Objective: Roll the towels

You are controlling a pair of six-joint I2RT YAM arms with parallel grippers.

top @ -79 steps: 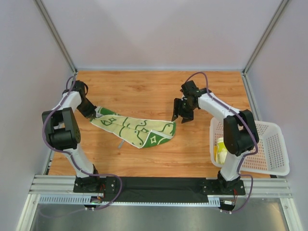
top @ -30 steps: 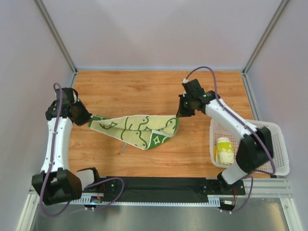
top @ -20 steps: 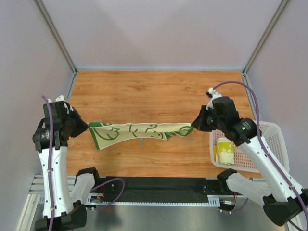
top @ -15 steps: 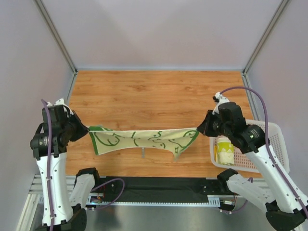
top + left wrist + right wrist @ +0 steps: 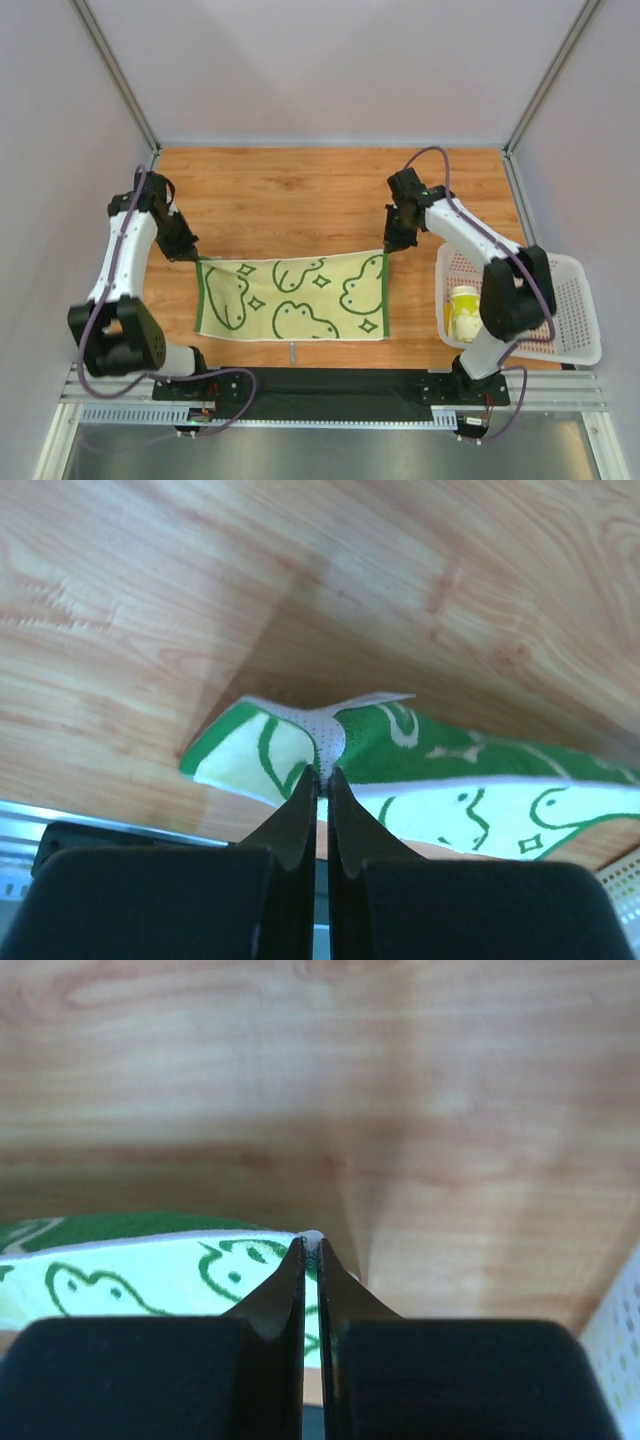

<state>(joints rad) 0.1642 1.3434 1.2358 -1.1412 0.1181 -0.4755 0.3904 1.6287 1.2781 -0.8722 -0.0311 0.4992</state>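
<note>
Pale yellow towel (image 5: 292, 298) hung spread over the table (image 5: 300, 190), left of the basket (image 5: 570, 300). The left fingers (image 5: 308, 780) and right fingers (image 5: 300, 1252) were pinched shut on its far corners. Doing this step well likely meant lowering both evenly and releasing together, leaving a square edge to roll.

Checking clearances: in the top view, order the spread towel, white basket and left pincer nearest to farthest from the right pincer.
1. Spread towel: corner pinched in the right pincer.
2. White basket: just to its right.
3. Left pincer: far left, across the towel.
</note>
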